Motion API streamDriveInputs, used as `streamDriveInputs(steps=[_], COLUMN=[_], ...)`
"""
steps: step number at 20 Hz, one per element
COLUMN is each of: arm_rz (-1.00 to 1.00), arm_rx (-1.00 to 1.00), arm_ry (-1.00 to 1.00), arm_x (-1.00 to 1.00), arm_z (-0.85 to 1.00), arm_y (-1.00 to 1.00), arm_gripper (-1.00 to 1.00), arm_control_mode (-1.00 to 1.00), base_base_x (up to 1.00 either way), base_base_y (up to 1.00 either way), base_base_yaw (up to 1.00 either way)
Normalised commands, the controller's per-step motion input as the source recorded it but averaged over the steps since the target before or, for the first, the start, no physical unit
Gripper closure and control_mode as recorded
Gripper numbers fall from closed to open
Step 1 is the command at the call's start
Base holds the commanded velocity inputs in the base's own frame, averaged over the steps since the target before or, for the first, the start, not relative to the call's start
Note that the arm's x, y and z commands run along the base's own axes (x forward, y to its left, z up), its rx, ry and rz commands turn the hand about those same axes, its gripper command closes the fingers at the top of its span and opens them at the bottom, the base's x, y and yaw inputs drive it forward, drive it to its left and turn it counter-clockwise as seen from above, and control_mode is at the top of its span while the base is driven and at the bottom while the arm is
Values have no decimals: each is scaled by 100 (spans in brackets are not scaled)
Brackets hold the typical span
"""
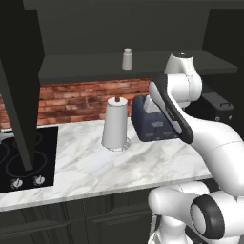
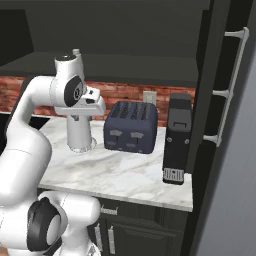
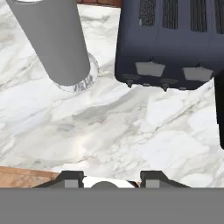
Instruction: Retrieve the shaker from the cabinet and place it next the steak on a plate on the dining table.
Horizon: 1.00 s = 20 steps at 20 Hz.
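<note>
The small pale shaker stands upright on the dark shelf of the open wall cabinet; its cap peeks over my arm in the right base view. My gripper hangs well below the shelf, pointing down at the marbled counter in front of the toaster. Its fingertips are spread apart with nothing between them, so it is open. The steak, the plate and the dining table are out of view.
A tall white paper-towel roll and a dark blue toaster stand on the counter under the shelf. A black coffee machine is to the right, a black cooktop to the left. The open cabinet door hangs at the left.
</note>
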Motion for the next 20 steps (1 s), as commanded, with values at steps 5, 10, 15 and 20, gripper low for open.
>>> streamDriveInputs(steps=[5, 10, 15, 20], arm_rz=[0, -1, 0, 1], arm_rx=[0, 4, 10, 4], arm_ry=[-15, -37, -49, -41], arm_x=[-42, -86, -76, -63], arm_z=[1, 3, 41, 85], arm_y=[1, 0, 0, 0], arm_gripper=[-100, -100, -100, -100], arm_control_mode=[-100, -100, -100, -100], base_base_x=[0, 0, 0, 0], base_base_y=[0, 0, 0, 0], base_base_yaw=[0, 0, 0, 0])
